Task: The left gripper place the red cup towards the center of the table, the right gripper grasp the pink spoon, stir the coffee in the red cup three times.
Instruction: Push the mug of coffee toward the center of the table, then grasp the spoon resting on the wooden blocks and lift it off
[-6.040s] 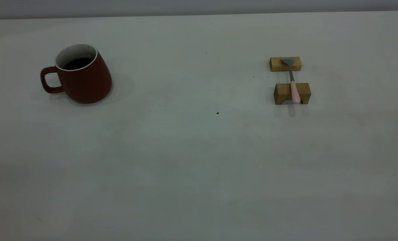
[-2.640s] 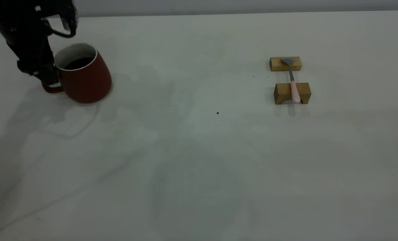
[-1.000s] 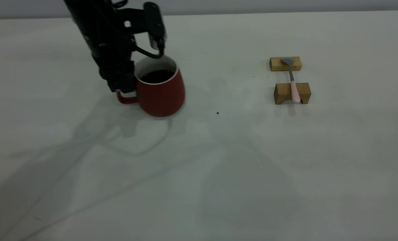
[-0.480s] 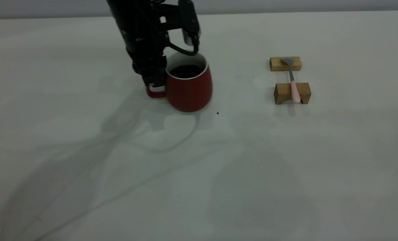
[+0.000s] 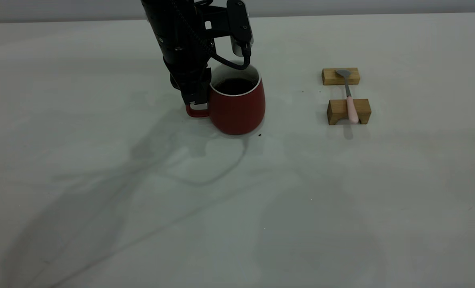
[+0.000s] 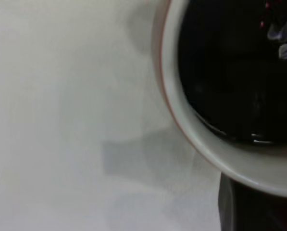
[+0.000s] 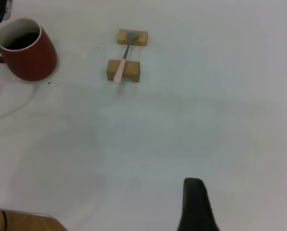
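The red cup (image 5: 239,110) stands upright near the middle of the table (image 5: 237,200), with dark coffee (image 5: 234,85) inside its white rim. My left gripper (image 5: 197,103) comes down from above and is shut on the cup's loop handle at the cup's left. The left wrist view shows the white rim (image 6: 201,144) and the coffee (image 6: 230,72) from close up. The pink spoon (image 5: 352,109) lies to the cup's right, its grey bowl pointing to the far side. My right gripper (image 7: 196,202) hangs well away from the spoon (image 7: 120,70) and the cup (image 7: 30,55).
Two tan wooden blocks (image 5: 340,76) (image 5: 337,112) carry the spoon, one under the bowl and one under the handle. A black cable (image 5: 237,65) of the left arm loops over the cup's far rim. A dark speck (image 5: 260,135) lies by the cup's base.
My left gripper closed on the cup's handle at the far left and has carried the cup rightwards to the middle of the table. The spoon and blocks have not moved.
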